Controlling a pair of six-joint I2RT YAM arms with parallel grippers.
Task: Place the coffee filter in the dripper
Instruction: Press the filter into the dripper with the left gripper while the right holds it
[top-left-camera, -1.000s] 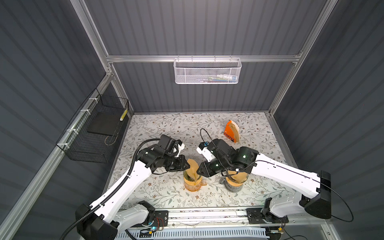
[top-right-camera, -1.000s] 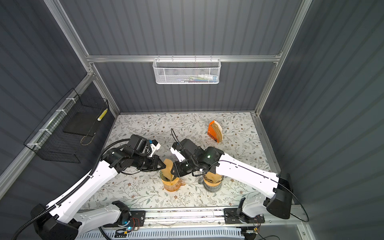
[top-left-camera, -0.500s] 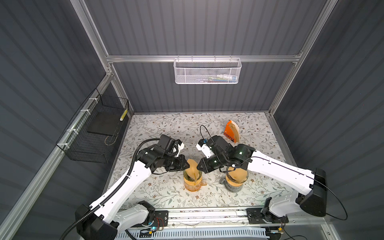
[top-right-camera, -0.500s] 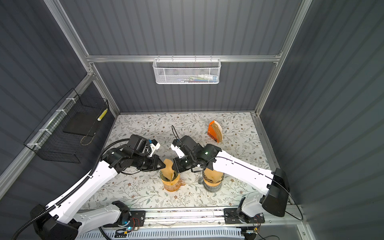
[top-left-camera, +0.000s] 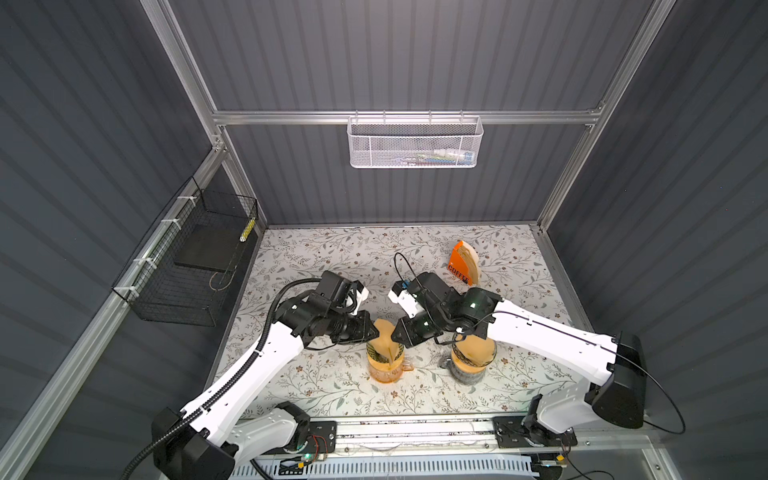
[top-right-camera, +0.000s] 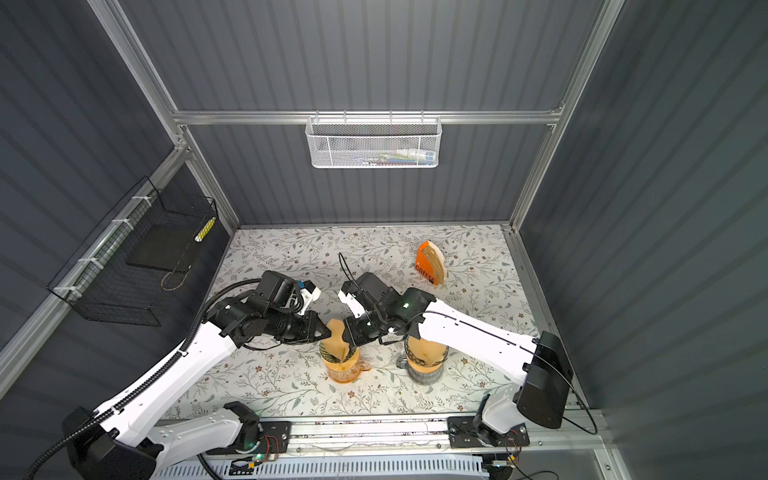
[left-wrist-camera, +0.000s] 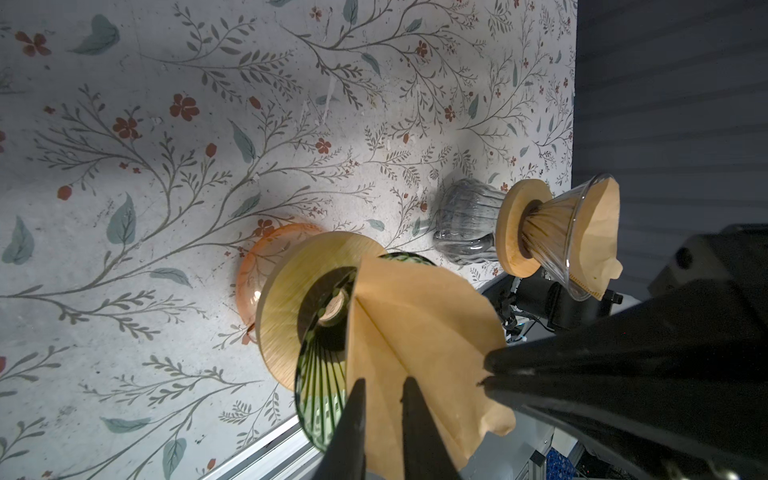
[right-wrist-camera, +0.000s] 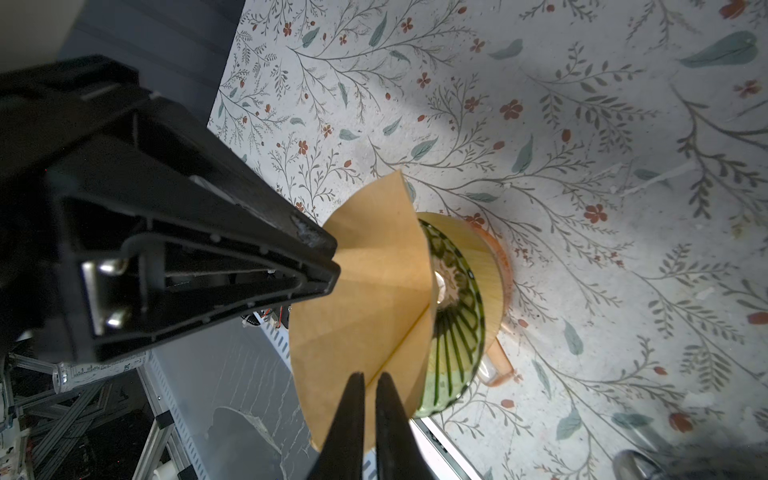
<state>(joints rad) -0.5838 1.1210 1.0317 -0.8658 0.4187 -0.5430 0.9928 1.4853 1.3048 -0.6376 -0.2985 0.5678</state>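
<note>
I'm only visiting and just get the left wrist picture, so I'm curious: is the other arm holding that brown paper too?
Observer: Yes. The right wrist view shows the right fingers pinching the coffee filter at the green dripper.
Operator: Where do the papers come from?
Observer: An orange box of filters stands at the back of the table, in both top views.
Operator: Anything else?
Observer: A white mesh basket hangs on the back wall.

Filter (left-wrist-camera: 415, 328) is tan, dripper (left-wrist-camera: 322, 395) green-striped, tabletop (left-wrist-camera: 166, 124) floral.
</note>
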